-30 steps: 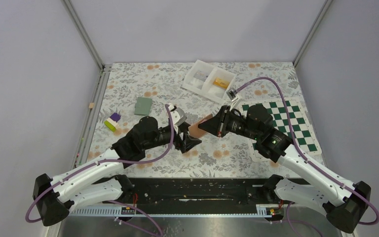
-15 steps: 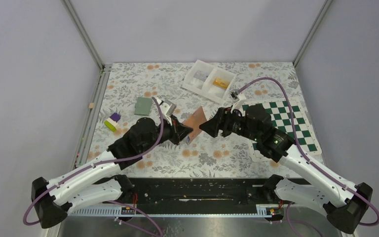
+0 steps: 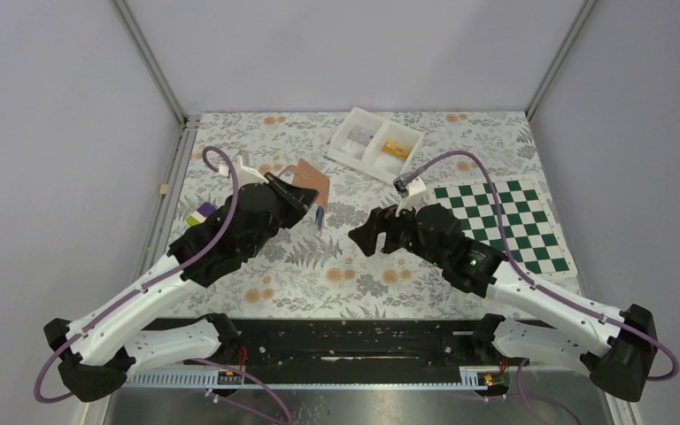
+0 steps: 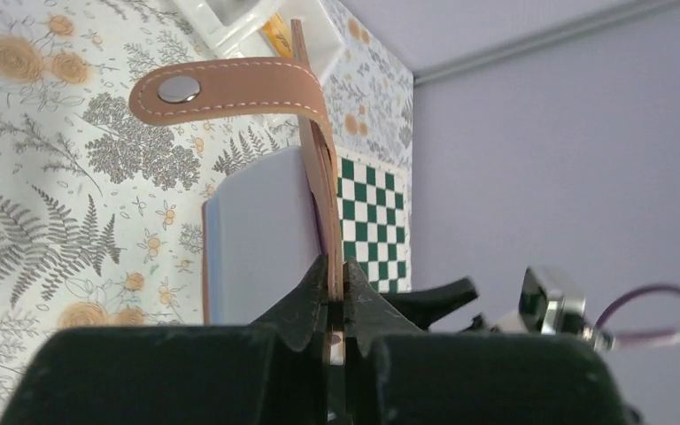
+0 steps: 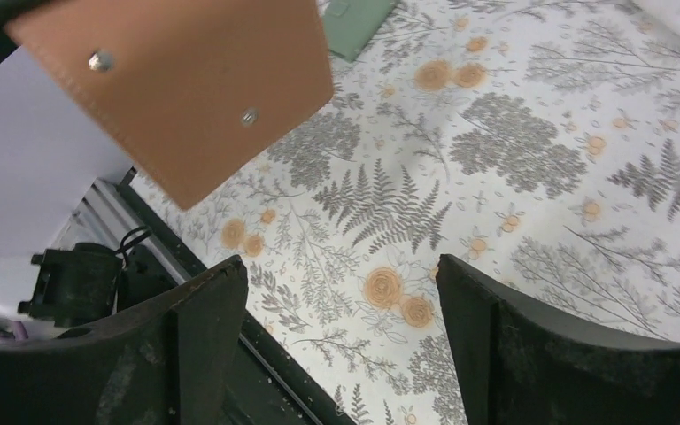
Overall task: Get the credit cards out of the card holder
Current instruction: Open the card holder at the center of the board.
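Observation:
The card holder (image 3: 312, 182) hangs above the table at the back left, its tan cover up and a bit of blue at its lower edge. My left gripper (image 3: 297, 197) is shut on it. In the left wrist view the left gripper (image 4: 336, 285) pinches the tan cover's edge, with the snap strap (image 4: 230, 88) curling over and the light-blue inner panel (image 4: 257, 239) to the left. My right gripper (image 3: 365, 237) stands open and empty, just right of the holder and apart from it. Its wrist view shows the tan cover (image 5: 186, 80) above the right gripper (image 5: 341, 283). A grey-green card (image 5: 354, 22) lies on the cloth. A purple and lime card (image 3: 200, 214) peeks out beside my left arm.
A white two-compartment tray (image 3: 345, 159) with small items stands at the back centre. The green-and-white chessboard mat (image 3: 522, 212) lies at the right. A small wooden block (image 3: 166, 189) sits by the left rail. A floral cloth covers the table.
My left gripper shut on the card holder and carried it up and to the back left. My right gripper let go of it, opened wide and now stands apart from it.

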You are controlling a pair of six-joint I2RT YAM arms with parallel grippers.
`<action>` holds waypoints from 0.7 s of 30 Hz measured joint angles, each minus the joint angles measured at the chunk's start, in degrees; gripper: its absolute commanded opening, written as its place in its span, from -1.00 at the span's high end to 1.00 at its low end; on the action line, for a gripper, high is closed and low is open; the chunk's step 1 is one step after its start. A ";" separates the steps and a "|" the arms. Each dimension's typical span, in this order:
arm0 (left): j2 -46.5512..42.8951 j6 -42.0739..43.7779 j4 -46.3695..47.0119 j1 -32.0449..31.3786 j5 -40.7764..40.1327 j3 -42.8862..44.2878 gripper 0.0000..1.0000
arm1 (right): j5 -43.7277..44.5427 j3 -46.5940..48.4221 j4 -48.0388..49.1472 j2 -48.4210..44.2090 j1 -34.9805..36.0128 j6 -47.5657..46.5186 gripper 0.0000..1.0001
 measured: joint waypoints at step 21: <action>-4.04 -30.82 -4.70 0.07 -5.68 -4.85 1.00 | 11.45 -2.86 29.94 13.75 14.03 -4.28 -0.79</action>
